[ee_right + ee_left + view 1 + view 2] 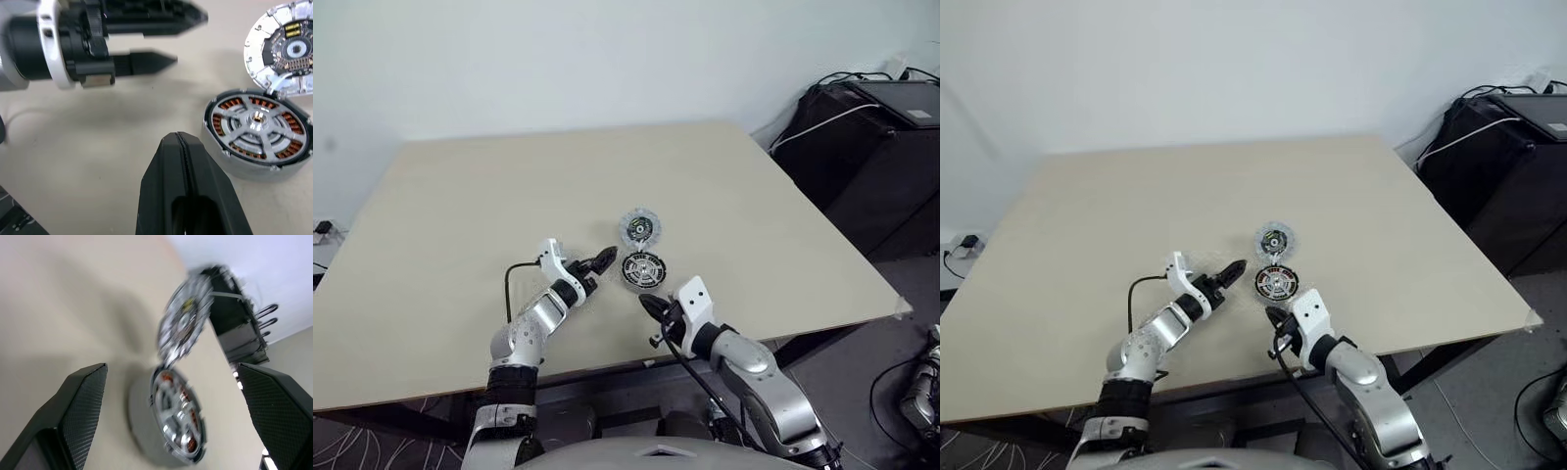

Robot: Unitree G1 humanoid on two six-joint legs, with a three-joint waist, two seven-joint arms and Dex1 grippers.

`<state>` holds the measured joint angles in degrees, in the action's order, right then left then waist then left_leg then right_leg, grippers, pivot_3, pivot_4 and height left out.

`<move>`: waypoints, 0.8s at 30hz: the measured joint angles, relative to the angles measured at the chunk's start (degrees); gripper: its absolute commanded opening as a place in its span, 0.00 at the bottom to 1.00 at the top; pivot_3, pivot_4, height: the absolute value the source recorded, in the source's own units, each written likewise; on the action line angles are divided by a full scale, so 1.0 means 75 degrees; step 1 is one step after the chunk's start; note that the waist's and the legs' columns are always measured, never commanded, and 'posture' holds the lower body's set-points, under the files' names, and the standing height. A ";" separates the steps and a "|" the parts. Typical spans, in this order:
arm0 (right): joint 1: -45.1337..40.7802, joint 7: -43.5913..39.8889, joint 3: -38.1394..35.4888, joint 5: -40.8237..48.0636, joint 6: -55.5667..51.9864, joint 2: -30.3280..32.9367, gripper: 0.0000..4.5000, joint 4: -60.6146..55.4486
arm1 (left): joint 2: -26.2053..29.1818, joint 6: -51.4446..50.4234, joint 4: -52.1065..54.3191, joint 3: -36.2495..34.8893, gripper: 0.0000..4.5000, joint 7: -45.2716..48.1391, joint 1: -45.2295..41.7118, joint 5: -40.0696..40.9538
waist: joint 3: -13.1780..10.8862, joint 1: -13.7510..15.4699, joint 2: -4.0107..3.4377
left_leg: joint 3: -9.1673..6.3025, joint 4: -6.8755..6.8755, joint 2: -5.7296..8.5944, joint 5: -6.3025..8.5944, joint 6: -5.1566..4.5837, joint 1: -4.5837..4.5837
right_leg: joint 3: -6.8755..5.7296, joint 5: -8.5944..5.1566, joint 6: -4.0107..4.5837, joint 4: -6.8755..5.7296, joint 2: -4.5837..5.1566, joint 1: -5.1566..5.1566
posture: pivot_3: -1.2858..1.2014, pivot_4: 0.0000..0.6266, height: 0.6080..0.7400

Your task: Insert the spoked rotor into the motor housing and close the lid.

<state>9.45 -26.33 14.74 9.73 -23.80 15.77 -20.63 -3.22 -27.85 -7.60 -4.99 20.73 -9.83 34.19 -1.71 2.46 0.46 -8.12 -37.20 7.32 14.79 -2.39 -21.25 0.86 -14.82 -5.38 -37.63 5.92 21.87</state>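
Note:
The motor housing (643,270) lies on the beige table (460,215), its copper windings showing. The silver spoked rotor (255,118) sits inside the housing (244,167), spokes up. Just beyond it lies the lid (638,227), dark centre facing up, its rim touching the housing. My left gripper (604,260) is open and empty, a short way left of the housing and pointing at it; its fingers (83,401) frame the housing and the lid (186,323). My right gripper (651,305) is shut and empty, near the table's front edge, just short of the housing.
A black cabinet (871,147) with cables stands off the table's right side. A black cable (509,284) loops from my left wrist over the table. The table's front edge runs close under both arms.

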 measured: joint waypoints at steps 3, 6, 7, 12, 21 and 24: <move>-0.0139 0.0046 0.0001 -0.0027 0.0005 -0.0089 0.00 0.0103 | 0.0399 0.1840 0.0330 0.0728 1.00 0.0290 0.0509 -0.1348 | 0.0006 -0.0022 -0.0010 | 0.0017 0.0010 -0.0007 0.0000 0.0001 0.0006 | 0.0014 0.0008 0.0016 0.0005 -0.0005 0.0005 | 0.52 0.00 1.00; -0.0262 0.0187 -0.0024 -0.0083 0.0076 -0.0154 0.00 0.0336 | 0.0813 0.3727 0.0325 0.1074 0.96 0.0488 0.0984 -0.2485 | 0.0007 0.0004 -0.0012 | 0.0023 0.0016 -0.0019 0.0001 0.0001 0.0006 | 0.0021 0.0009 0.0023 0.0007 -0.0017 0.0010 | 0.52 0.00 1.00; -0.0332 0.0233 -0.0015 -0.0129 0.0101 -0.0193 0.00 0.0447 | 0.0981 0.4284 0.0316 0.1102 0.91 0.0531 0.1134 -0.2788 | 0.0008 0.0015 -0.0016 | 0.0023 0.0017 -0.0019 0.0000 0.0001 0.0007 | 0.0021 0.0009 0.0024 0.0006 -0.0017 0.0012 | 0.52 0.00 1.00; -0.0907 0.0417 -0.0072 -0.0372 0.0195 -0.0311 0.00 0.1149 | 0.1631 0.5772 0.0150 0.1196 0.57 0.0922 0.2004 -0.3373 | 0.0014 0.0028 -0.0041 | 0.0036 0.0012 -0.0025 0.0002 -0.0001 0.0009 | 0.0028 0.0010 0.0019 0.0007 -0.0023 0.0008 | 0.52 0.00 1.00; -0.2644 0.0761 -0.0201 -0.0844 0.0263 -0.0561 0.00 0.2976 | 0.2086 0.6337 0.0152 0.1506 0.01 0.1632 0.3164 -0.3475 | 0.0010 -0.0023 -0.0062 | 0.0039 0.0016 -0.0039 0.0001 -0.0001 0.0017 | 0.0035 0.0016 0.0029 0.0002 -0.0043 0.0014 | 0.52 0.00 1.00; -0.3101 0.0874 -0.0251 -0.0920 0.0278 -0.0762 0.00 0.3446 | 0.2085 0.6196 0.0369 0.1589 0.01 0.1794 0.3353 -0.3226 | 0.0005 -0.0040 -0.0077 | 0.0041 0.0017 -0.0043 0.0002 -0.0001 0.0017 | 0.0037 0.0015 0.0032 -0.0002 -0.0047 0.0018 | 0.52 0.00 1.00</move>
<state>-13.81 -19.78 12.85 2.83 -21.71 10.06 5.21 12.42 18.62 -4.83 6.93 34.19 15.32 9.99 -1.68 2.16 -0.12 -7.81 -37.07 7.00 14.81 -2.39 -21.12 1.13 -14.71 -5.14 -37.65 5.57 22.01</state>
